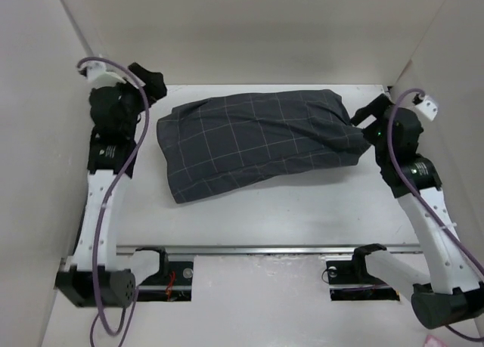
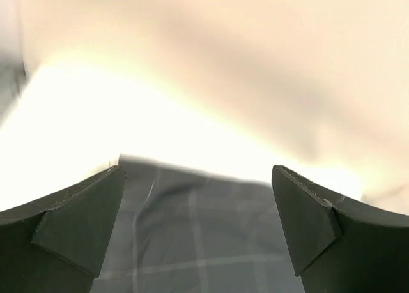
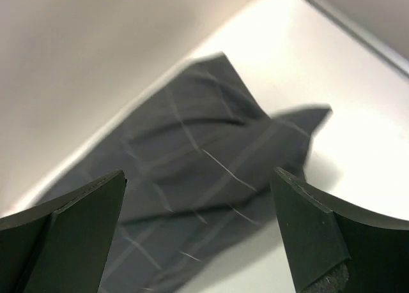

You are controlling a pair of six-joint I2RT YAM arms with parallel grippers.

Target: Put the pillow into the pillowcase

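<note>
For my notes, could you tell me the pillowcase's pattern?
The pillowcase is dark grey with a thin light grid; top view.

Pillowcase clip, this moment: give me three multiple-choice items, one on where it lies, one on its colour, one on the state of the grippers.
1. Where does the pillowcase lie?
A. On the table, between the two grippers
B. Over the rail by the arm bases
C. Draped on the left wall

2. What does its cloth look like?
A. Plain white
B. Dark grey with a thin light grid
C. Red stripes

3. How do the left gripper and right gripper stand?
A. Both shut on cloth
B. Left open, right shut
C. Both open, holding nothing

Answers:
1 A: the top view shows it on the table with a gripper near each end.
2 B: all three views show grey cloth with pale lines.
3 C: each wrist view shows the jaws spread wide, clear of the cloth.
</note>
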